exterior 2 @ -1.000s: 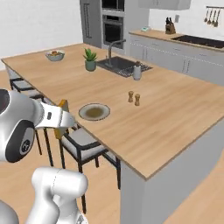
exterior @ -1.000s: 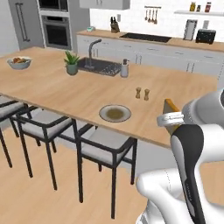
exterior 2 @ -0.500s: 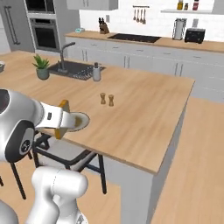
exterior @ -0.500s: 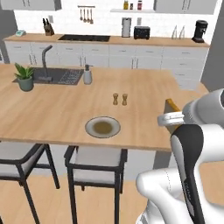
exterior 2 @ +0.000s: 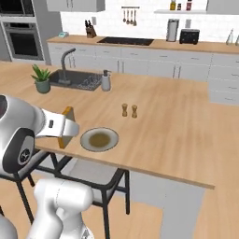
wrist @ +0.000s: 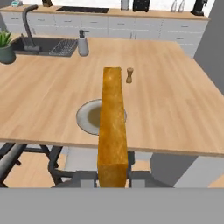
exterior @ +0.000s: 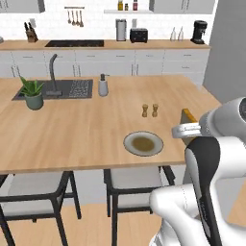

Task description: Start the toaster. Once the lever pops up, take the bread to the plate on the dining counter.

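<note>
Gripper point(wrist: 112, 178) is clamped on the bread point(wrist: 112, 127), slice held on edge, crust facing the hand camera, its long axis running straight out from the fingers toward the plate point(wrist: 87, 117). In the left base view the bread point(exterior: 188, 116) pokes out past the hand, just off the near edge of the dining counter point(exterior: 72, 129); in the right base view it point(exterior 2: 67, 125) sits just beside the plate point(exterior 2: 99, 139), on the near side. Plate lies directly ahead of the gripper and lower, near the counter's front edge, nothing on it but a darker centre. Judgement: transport is nearly done; next move needs a short reach forward over the plate, then a tilt so the slice goes down flat rather than on its crust. Beyond the plate: the two shakers point(exterior: 149, 110), then the sink point(exterior: 62, 89); toaster point(exterior: 139, 35) well apart on the back worktop.
</note>
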